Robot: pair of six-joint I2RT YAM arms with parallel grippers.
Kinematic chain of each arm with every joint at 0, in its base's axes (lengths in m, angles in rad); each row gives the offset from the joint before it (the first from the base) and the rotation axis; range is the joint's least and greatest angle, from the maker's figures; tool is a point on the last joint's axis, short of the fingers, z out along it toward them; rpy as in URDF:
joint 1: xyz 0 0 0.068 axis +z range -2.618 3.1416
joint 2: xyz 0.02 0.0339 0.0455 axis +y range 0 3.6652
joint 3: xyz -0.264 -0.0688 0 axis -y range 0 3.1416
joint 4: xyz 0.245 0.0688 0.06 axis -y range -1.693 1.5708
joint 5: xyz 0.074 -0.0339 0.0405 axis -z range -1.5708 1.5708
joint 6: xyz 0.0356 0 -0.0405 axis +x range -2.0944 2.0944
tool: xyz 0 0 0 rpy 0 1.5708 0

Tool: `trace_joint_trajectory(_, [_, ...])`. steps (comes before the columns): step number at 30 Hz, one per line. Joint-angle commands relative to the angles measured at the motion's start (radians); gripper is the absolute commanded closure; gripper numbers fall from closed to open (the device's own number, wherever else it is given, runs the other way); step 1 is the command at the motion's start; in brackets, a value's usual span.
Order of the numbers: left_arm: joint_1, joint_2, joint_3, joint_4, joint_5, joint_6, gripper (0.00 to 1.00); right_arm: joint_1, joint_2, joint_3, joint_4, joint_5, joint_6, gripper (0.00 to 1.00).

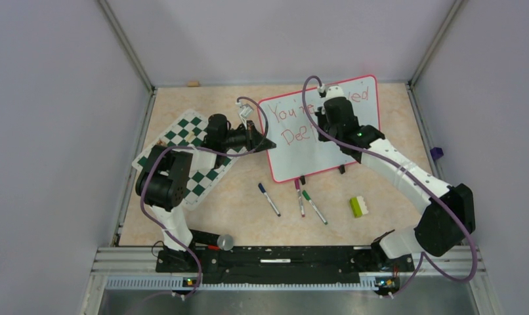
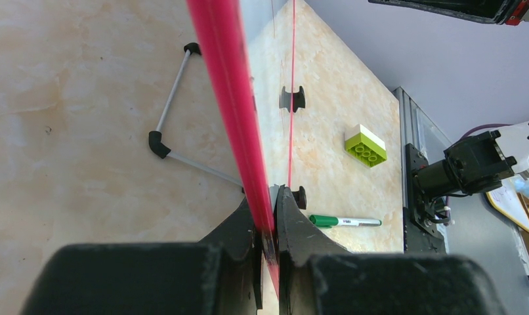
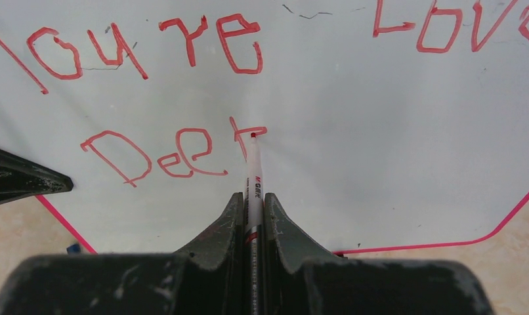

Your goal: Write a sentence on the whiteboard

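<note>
The whiteboard (image 1: 301, 154) stands tilted at the back centre, white with a red-pink frame (image 2: 226, 85). Red writing on it reads "You're", "Loved" and a started second line (image 3: 153, 157). My left gripper (image 1: 260, 140) is shut on the board's left edge, its jaws pinching the frame in the left wrist view (image 2: 270, 220). My right gripper (image 3: 252, 197) is shut on a red marker (image 3: 253, 172) whose tip touches the board at the last stroke of the second line. In the top view the right gripper (image 1: 324, 118) is over the board's upper middle.
A green-and-white chess mat (image 1: 186, 154) lies under the left arm. On the table in front of the board lie a blue marker (image 1: 269, 199), a red marker (image 1: 299, 197) and a green marker (image 1: 314, 207), plus a lime-and-white brick (image 1: 358, 207). The board's wire stand (image 2: 173, 125) is behind it.
</note>
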Motion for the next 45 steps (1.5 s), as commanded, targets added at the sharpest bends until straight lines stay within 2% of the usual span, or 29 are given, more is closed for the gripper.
trace_joint_trajectory(1, [-0.02, 0.02, -0.034, -0.044, -0.046, 0.212, 1.0, -0.007, -0.026, 0.002, 0.024, -0.055, 0.001, 1.0])
trace_joint_trajectory(17, [-0.02, 0.021, -0.033, -0.044, -0.046, 0.212, 1.0, -0.013, -0.065, 0.016, 0.005, -0.049, -0.001, 1.0])
trace_joint_trajectory(30, [-0.021, 0.02, -0.035, -0.044, -0.046, 0.212, 1.0, -0.019, -0.021, 0.023, 0.032, -0.059, 0.001, 1.0])
trace_joint_trajectory(45, [-0.021, 0.021, -0.033, -0.045, -0.048, 0.213, 1.0, -0.028, 0.001, 0.008, 0.044, 0.031, 0.013, 1.0])
